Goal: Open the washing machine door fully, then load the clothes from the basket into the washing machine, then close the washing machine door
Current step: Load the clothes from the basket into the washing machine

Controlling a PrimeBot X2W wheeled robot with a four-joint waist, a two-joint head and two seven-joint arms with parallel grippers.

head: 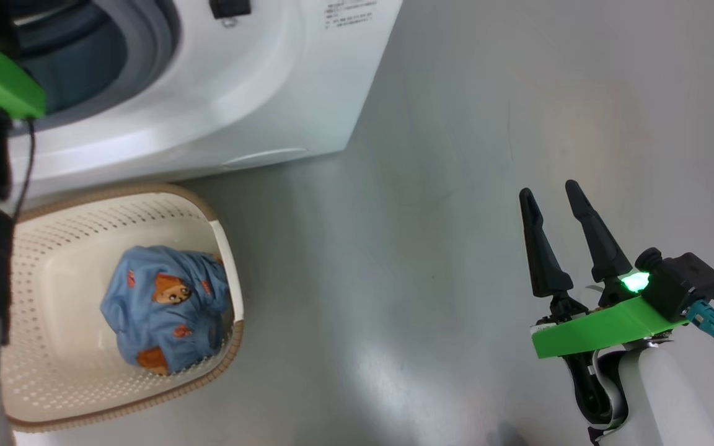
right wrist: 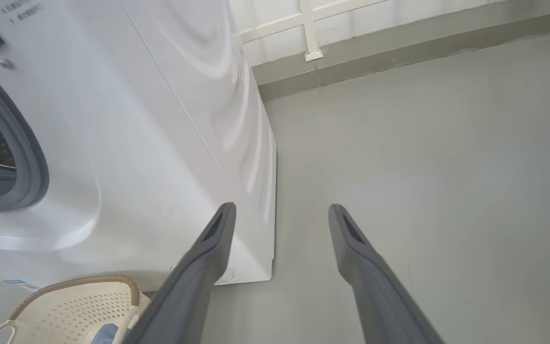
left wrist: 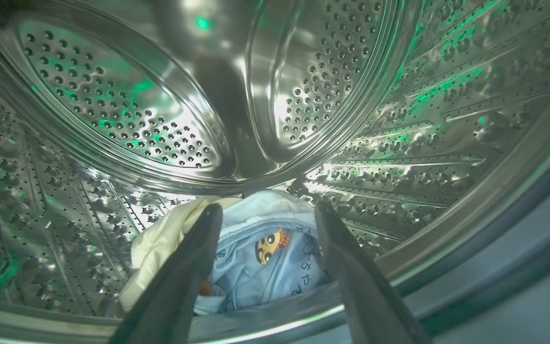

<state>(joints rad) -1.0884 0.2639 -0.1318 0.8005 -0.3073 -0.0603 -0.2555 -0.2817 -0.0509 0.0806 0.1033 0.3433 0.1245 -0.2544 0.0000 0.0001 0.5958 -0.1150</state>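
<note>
The white washing machine point(head: 220, 93) stands at the upper left with its mouth open; the washing machine door is out of view. My left arm reaches into the mouth. Inside the steel drum point(left wrist: 112, 105), my left gripper point(left wrist: 269, 209) is open just above a light-blue garment point(left wrist: 265, 267) with a cartoon print and cream fabric point(left wrist: 160, 239), which lies loose on the drum's bottom. The basket point(head: 115, 193) sits in front of the machine with bear-print blue clothes point(head: 165, 310) in it. My right gripper point(head: 549, 189) hovers open and empty over the floor at the right.
Bare grey floor point(head: 444, 279) stretches right of the machine and basket. In the right wrist view the machine's side panel point(right wrist: 217, 95) runs back to a wall base point(right wrist: 375, 52) with a white rail. A corner of the basket point(right wrist: 74, 283) shows at the lower left of that view.
</note>
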